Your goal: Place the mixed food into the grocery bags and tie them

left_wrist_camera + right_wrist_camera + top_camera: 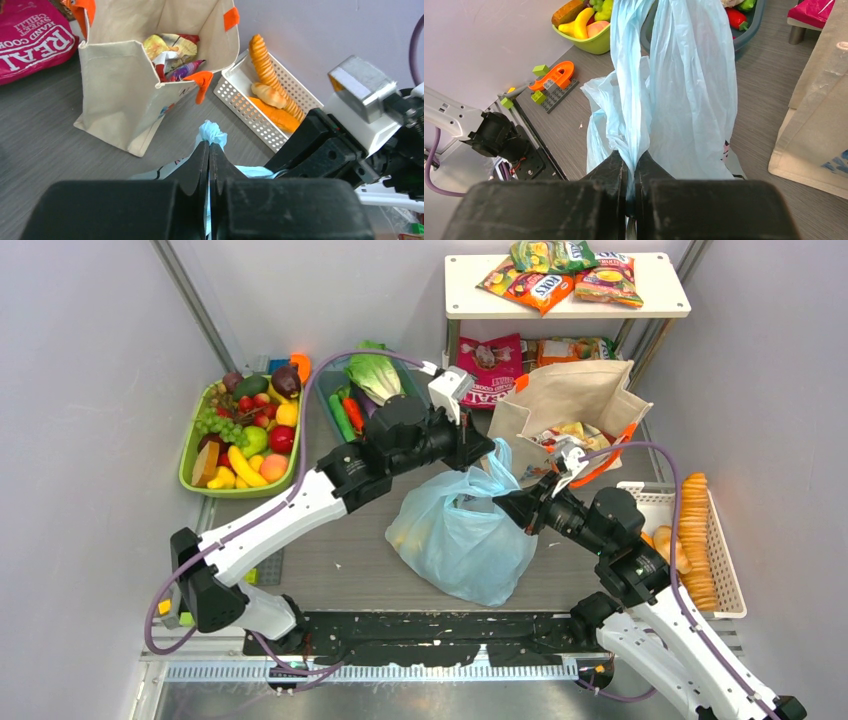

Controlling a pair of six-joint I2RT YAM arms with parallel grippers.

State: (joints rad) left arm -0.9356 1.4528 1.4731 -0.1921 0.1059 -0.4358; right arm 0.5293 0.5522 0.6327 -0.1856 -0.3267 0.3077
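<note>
Tying is in hand: the thin light-blue plastic bag sits mid-table, with the left gripper and right gripper each pinched fully closed on a bunched handle. Next, I judge, the handles must cross and knot. A beige canvas tote stands behind it, just right of centre, on the grey wood-grain tabletop, with pale walls around.

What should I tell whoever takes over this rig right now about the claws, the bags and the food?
Left claw: shut on a bunched handle tip of the blue plastic bag.
Right claw: shut on a handle strip of the same bag.
Canvas tote: open behind the blue bag, snack packets inside, untied.
Done: blue bag looks loaded, handles gathered.
Left: knot it; bag the loose packets on the shelf and the toy produce in the trays; tie the tote.
</note>
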